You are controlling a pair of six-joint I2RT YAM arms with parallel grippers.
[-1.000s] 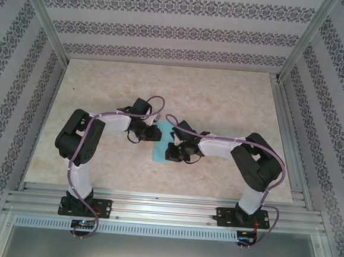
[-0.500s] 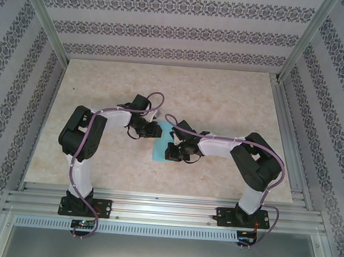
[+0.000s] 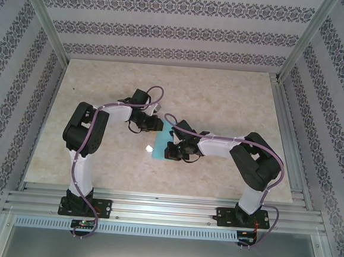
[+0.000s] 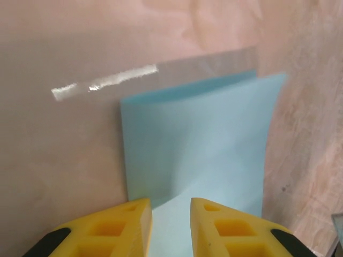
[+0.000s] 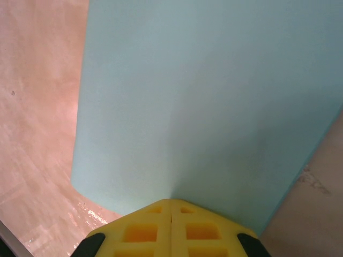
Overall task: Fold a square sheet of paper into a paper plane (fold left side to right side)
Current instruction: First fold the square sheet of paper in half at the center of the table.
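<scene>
- Beige marbled tabletop (image 3: 222, 97) spreads across the middle of the top view, with patterned walls (image 3: 179, 31) on three sides and one bank of metal rails (image 3: 166, 205) along the bottom.
- Two arms rise from the rails, one at lower left and one at lower right, and both bend inward so their wrists meet near the centre of the frame.
- One square sheet of paper (image 3: 160, 146), turquoise-blue, lies at the centre of the frame between the two grippers. No folded dart can be made out.
- The left gripper (image 3: 154, 125) sits just above and left of the sheet. In its wrist view two yellow fingers (image 4: 131, 214) stand a narrow gap apart, with nothing clamped between them, and the paper shows through the gap.
- The right gripper (image 3: 171, 153) is at the sheet's right edge. In its wrist view the two yellow fingers are pressed together, their joined tip against the lower part of the sheet. Whether a layer is pinched cannot be told.
- In the left wrist view the sheet's left edge runs straight and upright, its top edge bows, and its upper right corner curls outward.
- A bright glare streak (image 4: 104, 83) lies on the table at upper left of that view.
- Bare tabletop lies open across the upper half of the top view and beside each arm, out to the walls.
</scene>
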